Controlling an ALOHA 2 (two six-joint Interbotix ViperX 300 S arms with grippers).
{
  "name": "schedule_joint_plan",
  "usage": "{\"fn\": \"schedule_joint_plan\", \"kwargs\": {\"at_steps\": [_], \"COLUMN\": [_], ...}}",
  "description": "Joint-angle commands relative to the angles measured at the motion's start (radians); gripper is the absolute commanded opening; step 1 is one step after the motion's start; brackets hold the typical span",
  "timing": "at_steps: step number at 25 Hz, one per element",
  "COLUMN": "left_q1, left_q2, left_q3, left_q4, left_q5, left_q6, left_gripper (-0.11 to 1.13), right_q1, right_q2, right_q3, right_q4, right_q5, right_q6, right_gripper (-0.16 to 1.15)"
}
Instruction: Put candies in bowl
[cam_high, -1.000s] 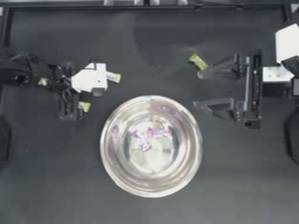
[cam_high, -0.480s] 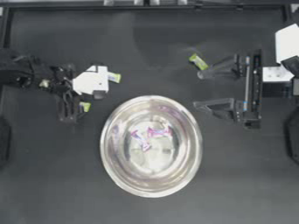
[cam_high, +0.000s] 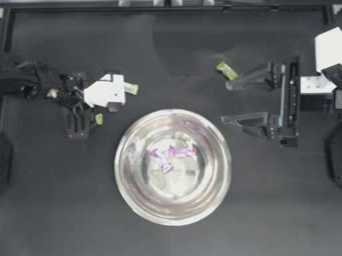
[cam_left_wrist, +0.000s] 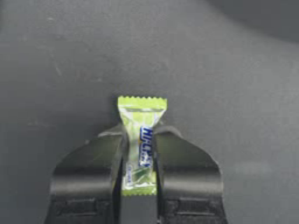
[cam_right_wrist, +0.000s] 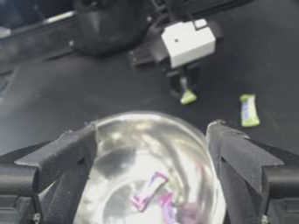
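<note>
The dark desk (cam_high: 80, 200) carries a large shiny silver bowl (cam_high: 133, 195) near its middle. A yellow-green candy (cam_high: 227, 70) lies on the desk to the upper right of the bowl, well apart from it. Another yellow-green candy (cam_high: 130, 88) lies to the far left of the bowl, partly hidden beside the left arm's white block.

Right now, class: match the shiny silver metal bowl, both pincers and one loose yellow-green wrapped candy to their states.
1 shiny silver metal bowl
2 left pincer
3 right pincer
4 loose yellow-green wrapped candy by right pincer

A open, empty
B lying on the dark table
C holds two pink-purple candies
D shut on second yellow-green candy

Pairs: 1-C, 2-D, 3-A, 4-B
</note>
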Motion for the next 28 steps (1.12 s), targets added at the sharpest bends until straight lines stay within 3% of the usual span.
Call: {"fn": "schedule_joint_plan", "kwargs": {"at_steps": [1,11,19,28], "left_q1": [0.003,-0.043,-0.164,-0.284], "left_q2": [-0.041,-0.186,-0.204,-0.117], "left_q3": [-0.043,-0.181,-0.302,-0.365], "left_q4": [0.0,-0.003,-0.058,-0.069], "left_q5": [0.041,0.164,0.156,0.048], "left_q6": [0.014,0.014,0.014,0.015], "left_gripper": [0.46,0.46,0.46,0.46], "right_q1": [0.0,0.0,0.0,-0.002], "right_q2": [-0.002,0.0,0.0,0.0], "right_q3": [-0.011,-0.008,-0.005,-0.002], "right_q4": [0.003,0.003,0.002,0.003], "right_q5": [-0.009,-0.009,-0.009,-0.009], "right_q6": [0.0,0.0,-0.002,0.0], "right_gripper": [1.01,1.01,1.01,1.01]}}
